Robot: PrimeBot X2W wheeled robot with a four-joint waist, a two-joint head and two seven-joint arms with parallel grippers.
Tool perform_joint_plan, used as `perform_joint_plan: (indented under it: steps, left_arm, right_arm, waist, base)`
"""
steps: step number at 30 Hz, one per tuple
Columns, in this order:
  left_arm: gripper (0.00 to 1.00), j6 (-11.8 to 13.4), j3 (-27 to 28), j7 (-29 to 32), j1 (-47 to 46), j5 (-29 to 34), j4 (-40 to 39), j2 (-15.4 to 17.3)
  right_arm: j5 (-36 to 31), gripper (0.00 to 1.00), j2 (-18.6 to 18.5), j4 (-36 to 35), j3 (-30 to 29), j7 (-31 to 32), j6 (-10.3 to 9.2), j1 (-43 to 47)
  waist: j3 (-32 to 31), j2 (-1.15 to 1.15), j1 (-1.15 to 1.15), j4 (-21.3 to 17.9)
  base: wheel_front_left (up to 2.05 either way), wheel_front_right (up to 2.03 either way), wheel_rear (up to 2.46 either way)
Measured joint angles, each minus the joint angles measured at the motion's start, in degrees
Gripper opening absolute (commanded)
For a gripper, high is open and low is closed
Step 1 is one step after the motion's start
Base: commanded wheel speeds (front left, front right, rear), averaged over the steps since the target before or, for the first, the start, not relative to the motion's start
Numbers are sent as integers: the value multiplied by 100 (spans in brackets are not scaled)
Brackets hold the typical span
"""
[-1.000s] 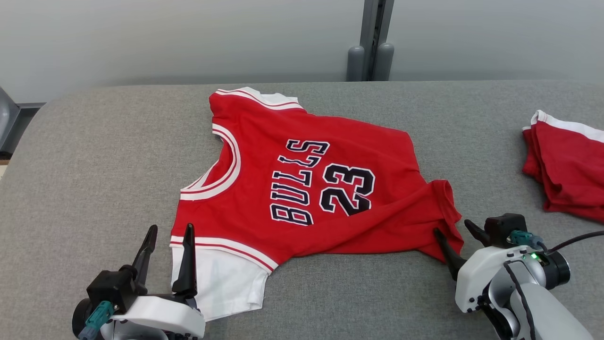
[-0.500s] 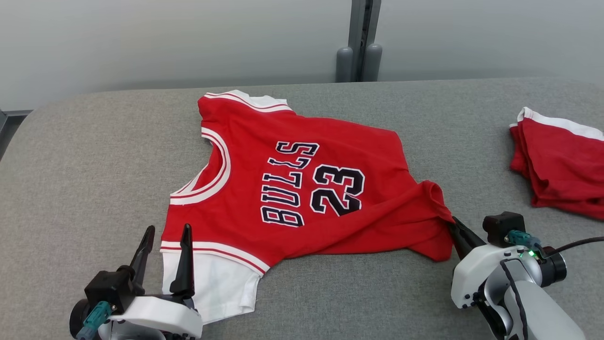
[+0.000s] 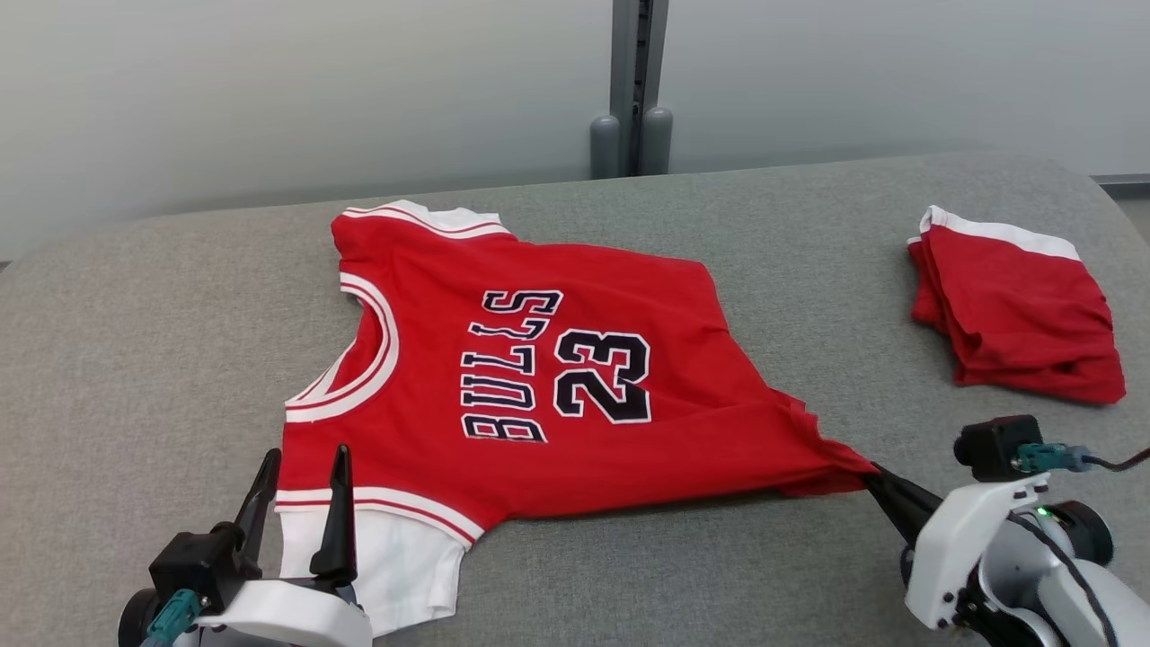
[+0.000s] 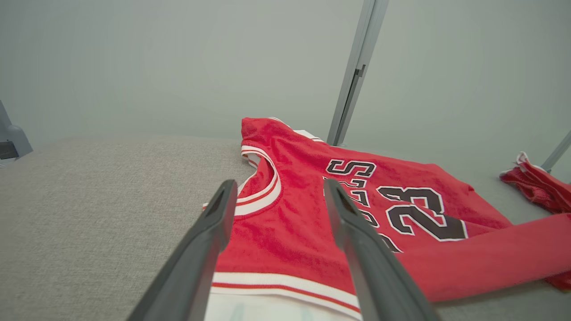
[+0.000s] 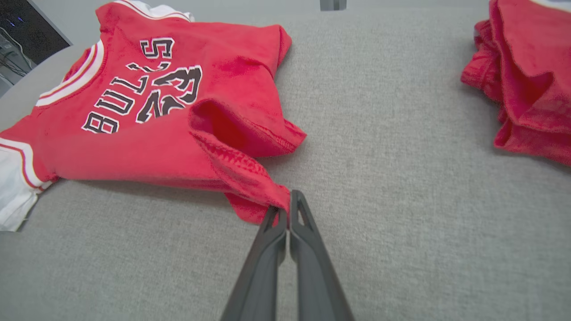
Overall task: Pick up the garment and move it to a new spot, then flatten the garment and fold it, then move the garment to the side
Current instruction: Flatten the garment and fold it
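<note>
Jersey (image 3: 503, 377) in red cloth, with white trim, the word BULLS and the number 23 in dark letters, lies face up near the middle of the grey padded table (image 3: 135, 341). Its neck opening faces the robot's left and its hem faces the right. A white panel (image 3: 395, 562) sticks out at its near left corner, past a red-and-white striped band.

The near right corner of the hem is drawn out into a narrow point, and the cloth behind it is bunched into a raised ridge. The right gripper (image 3: 876, 481) has its two dark fingers pressed together on that point, so it is pinching the jersey. The left gripper (image 3: 305, 452) has its fingers spread wide and grasps nothing. It sits at the near left edge of the jersey, over the striped band. In the left wrist view its fingers frame the collar, but the tips are held clear above the cloth.

A folded red garment (image 3: 1015, 314) with a white edge lies on the far right of the table, well apart from the jersey. Behind the table, a grey post (image 3: 633, 81) stands against the pale wall.
</note>
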Motion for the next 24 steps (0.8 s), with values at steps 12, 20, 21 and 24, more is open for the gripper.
perform_joint_plan:
  steps: [12, 20, 21, 24]
  left_arm:
    - [100, 0, -21, 0, 8, 1, 20, 12]
    - [100, -8, -87, 0, -12, 2, 86, 22]
    - [100, -8, -89, 0, -12, 1, 86, 26]
    - [100, -4, -93, 0, -10, 1, 90, 51]
  right_arm:
    - [1983, 0, -851, -1425, -390, 2204, -1, 1300]
    - [1523, 56, -434, -946, -657, 2279, -1, 1421]
    - [1400, 100, -391, -882, -697, 2234, 0, 1396]
    - [1007, 100, -333, -749, -893, 2063, -1, 1347]
  waist:
    - [-11, 0, 0, -195]
    - [-24, 0, 0, -90]
    - [-25, 0, 0, -78]
    - [-38, 0, 0, -47]
  base:
    - [0, 0, 0]
    - [0, 0, 0]
    - [0, 0, 0]
    - [0, 0, 0]
